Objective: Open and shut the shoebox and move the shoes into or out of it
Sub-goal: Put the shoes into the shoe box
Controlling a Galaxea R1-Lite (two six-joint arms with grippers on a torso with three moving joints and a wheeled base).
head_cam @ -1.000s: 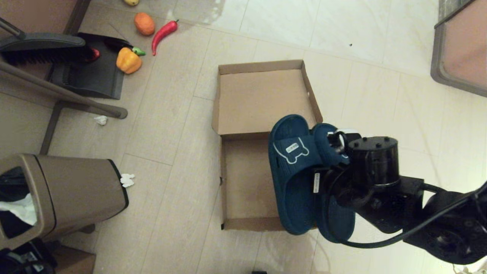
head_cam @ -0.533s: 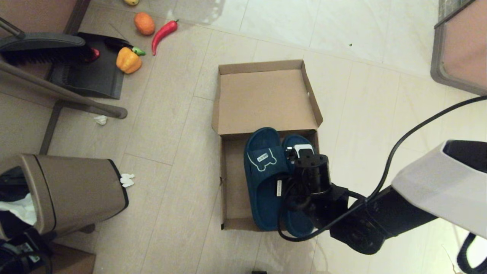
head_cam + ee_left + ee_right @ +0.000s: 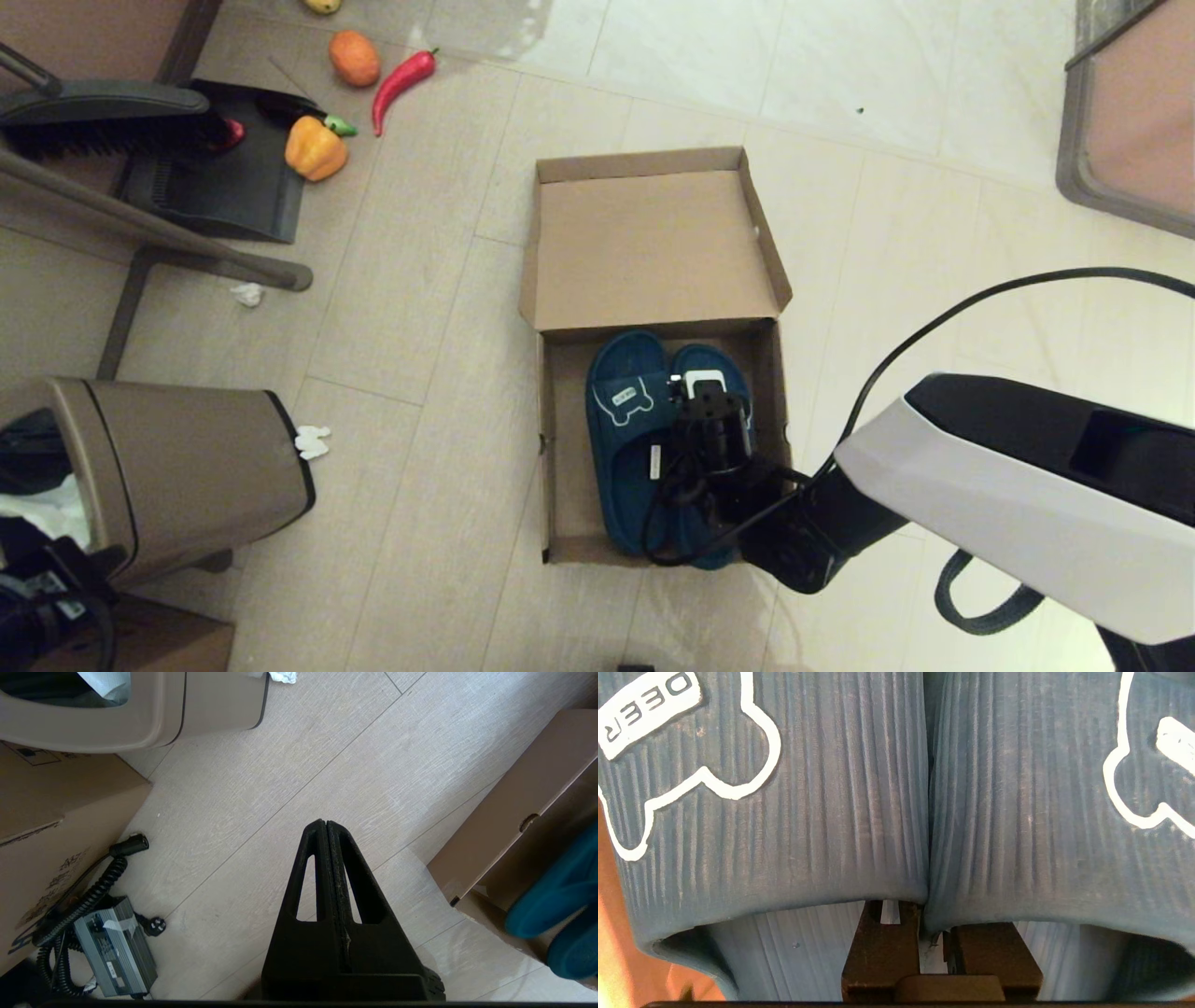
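Two dark teal-blue shoes are held side by side just over the tray of the shoebox, toes toward twelve o'clock, soft rubbery slides whose ribbed straps each carry a white-outlined bear-shaped patch. The shoebox is plain brown corrugated cardboard, flat and rectangular, sitting on the pale wood-grain floor near the centre of the head view; its hinged lid is laid fully open at twelve o'clock of the tray, showing its smooth inner face and folded side flaps. The right gripper reaches down toward the tray from about four o'clock, its black wrist over the straps. In the right wrist view its fingers run under the inner edges of the two straps where they meet and are drawn narrowly together on them, pinching both shoes at once. The left gripper is parked high at roughly eight o'clock of the shoebox, above bare floor, its triangular black fingers pressed flat against each other with nothing between them; a corner of the shoebox and the rounded heels of the shoes show near it. A smooth brown plastic trash bin lies at nine o'clock of the shoebox, and a glossy red chili, an orange and a yellow bell pepper lie toward eleven o'clock.
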